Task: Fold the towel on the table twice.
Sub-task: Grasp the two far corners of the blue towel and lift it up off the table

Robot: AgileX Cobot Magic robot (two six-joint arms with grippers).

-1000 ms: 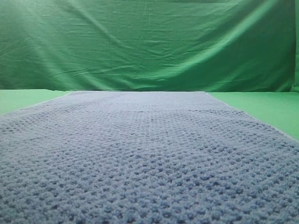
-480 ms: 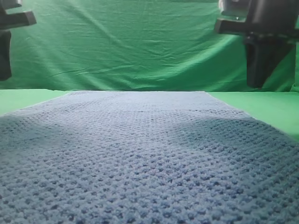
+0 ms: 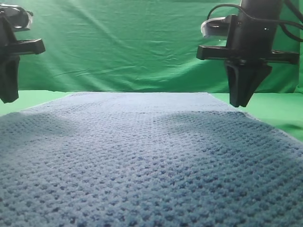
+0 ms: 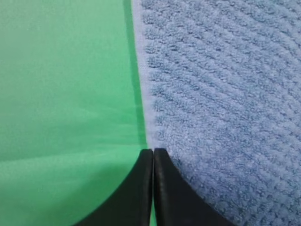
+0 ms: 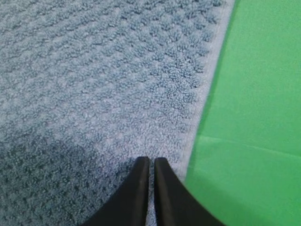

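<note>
The blue-grey waffle-knit towel (image 3: 142, 156) lies flat on the green table (image 3: 277, 111) and fills most of the exterior view. My left gripper (image 3: 7, 98) hangs point-down at the far left, above the towel's left edge. In the left wrist view its fingers (image 4: 153, 153) are pressed together over the towel's pale hem (image 4: 143, 84), holding nothing. My right gripper (image 3: 238, 103) points down above the towel's far right part. In the right wrist view its tips (image 5: 151, 161) show only a thin slit, just inside the towel's right hem (image 5: 207, 80), with nothing in them.
A wrinkled green backdrop cloth (image 3: 132, 42) hangs behind the table. Bare green table lies left of the towel (image 4: 61, 94) and right of it (image 5: 258, 117). Both arms cast shadows on the towel.
Both arms, absent a second ago, have come down into view at the towel's left and right edges. Their shadows now fall on the cloth. The towel has not moved.
</note>
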